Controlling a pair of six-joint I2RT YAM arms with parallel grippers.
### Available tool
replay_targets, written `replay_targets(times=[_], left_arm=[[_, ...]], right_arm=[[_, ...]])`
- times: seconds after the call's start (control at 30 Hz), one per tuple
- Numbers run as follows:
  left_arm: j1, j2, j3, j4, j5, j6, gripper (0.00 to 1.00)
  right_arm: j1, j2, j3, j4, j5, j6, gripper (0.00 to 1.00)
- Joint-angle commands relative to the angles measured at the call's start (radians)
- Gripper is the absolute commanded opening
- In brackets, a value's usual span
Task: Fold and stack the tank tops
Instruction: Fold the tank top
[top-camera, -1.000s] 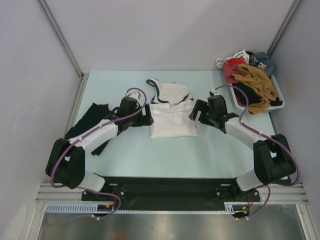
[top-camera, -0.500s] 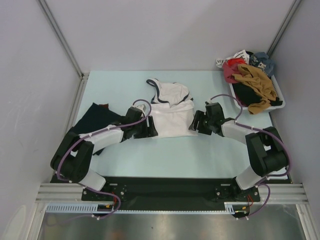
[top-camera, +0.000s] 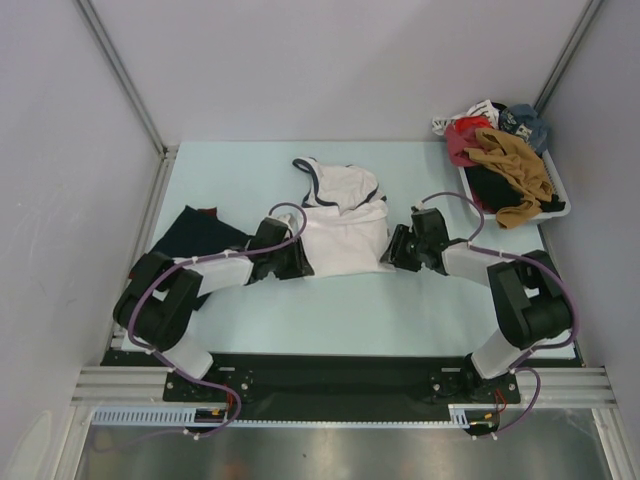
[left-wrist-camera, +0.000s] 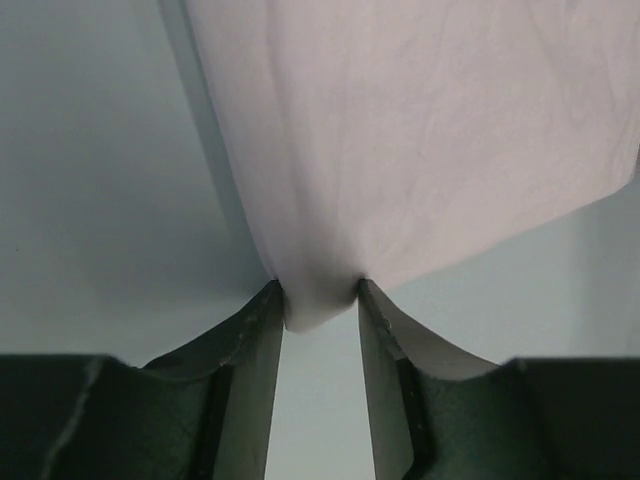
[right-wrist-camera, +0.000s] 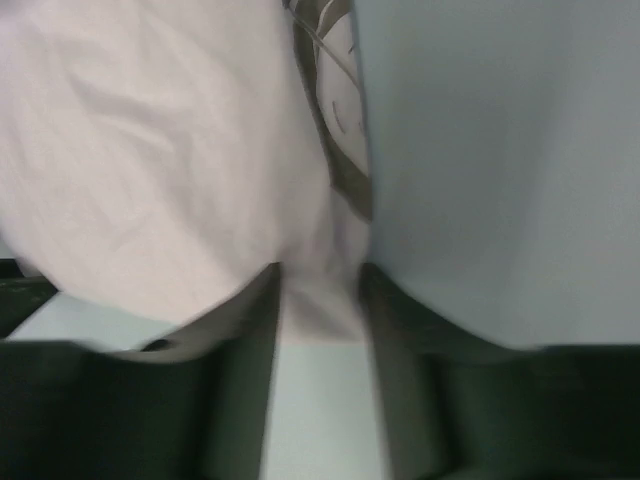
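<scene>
A white tank top (top-camera: 340, 230) with navy trim lies in the middle of the table, its straps toward the far side. My left gripper (top-camera: 303, 262) is at its near left corner, and in the left wrist view the gripper (left-wrist-camera: 318, 300) is part open around that corner, the cloth (left-wrist-camera: 420, 150) gathering into the jaws. My right gripper (top-camera: 392, 255) is at the near right corner. The right wrist view shows this gripper (right-wrist-camera: 320, 280) part open around the white cloth (right-wrist-camera: 150, 150) beside its dark trim (right-wrist-camera: 345, 170). A dark navy tank top (top-camera: 190, 235) lies at the left, partly under my left arm.
A white tray (top-camera: 555, 208) at the far right holds a heap of other clothes (top-camera: 505, 160) in red, tan, black and blue. Grey walls close in on the table at the left, back and right.
Both arms have moved back and down to the white top's near corners. Both grippers, wide open a second ago, have partly closed on the cloth.
</scene>
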Motion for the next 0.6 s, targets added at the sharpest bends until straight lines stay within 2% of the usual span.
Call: replay_targets(times=[0.0,0.03,0.07,0.13,0.2,0.27,0.3,0.33,0.37,0.4,0.43,0.57], left_arm=[[-0.006,-0.019,-0.041,0.003,0.008,-0.01,0.42],[-0.006,-0.021,-0.045,0.005,0.01,-0.01,0.55],[-0.006,-0.021,-0.051,0.005,0.011,-0.01,0.59],[-0.006,-0.018,-0.055,0.005,0.011,-0.01,0.6],[-0.009,-0.012,-0.064,0.031,0.019,-0.015,0.54],[-0.01,-0.012,-0.074,0.038,0.026,-0.015,0.38],[-0.012,-0.016,-0.078,0.04,0.023,-0.016,0.3],[-0.012,-0.022,-0.086,0.042,0.019,-0.021,0.1],[-0.012,-0.048,-0.107,0.048,0.008,-0.024,0.03],[-0.012,-0.062,-0.117,0.048,0.004,-0.024,0.0],[-0.012,-0.074,-0.123,0.045,0.0,-0.023,0.0],[-0.012,-0.114,-0.108,-0.029,0.003,-0.003,0.0]], right_arm=[[0.006,-0.058,-0.045,-0.066,0.005,-0.002,0.56],[0.006,-0.067,-0.051,-0.07,0.008,-0.002,0.64],[0.006,-0.072,-0.056,-0.07,0.005,-0.005,0.66],[0.006,-0.069,-0.063,-0.07,0.0,-0.004,0.63],[0.008,-0.054,-0.066,-0.072,-0.01,-0.004,0.54],[0.015,-0.052,-0.072,-0.072,-0.01,-0.002,0.43],[0.015,-0.057,-0.082,-0.069,-0.009,0.001,0.32],[0.017,-0.07,-0.106,-0.066,0.002,0.004,0.23],[0.017,-0.081,-0.121,-0.06,0.003,0.007,0.14],[0.015,-0.093,-0.132,-0.055,0.007,0.01,0.05],[0.017,-0.126,-0.143,-0.052,0.013,0.016,0.0],[0.018,-0.204,-0.145,-0.086,0.02,0.015,0.0]])
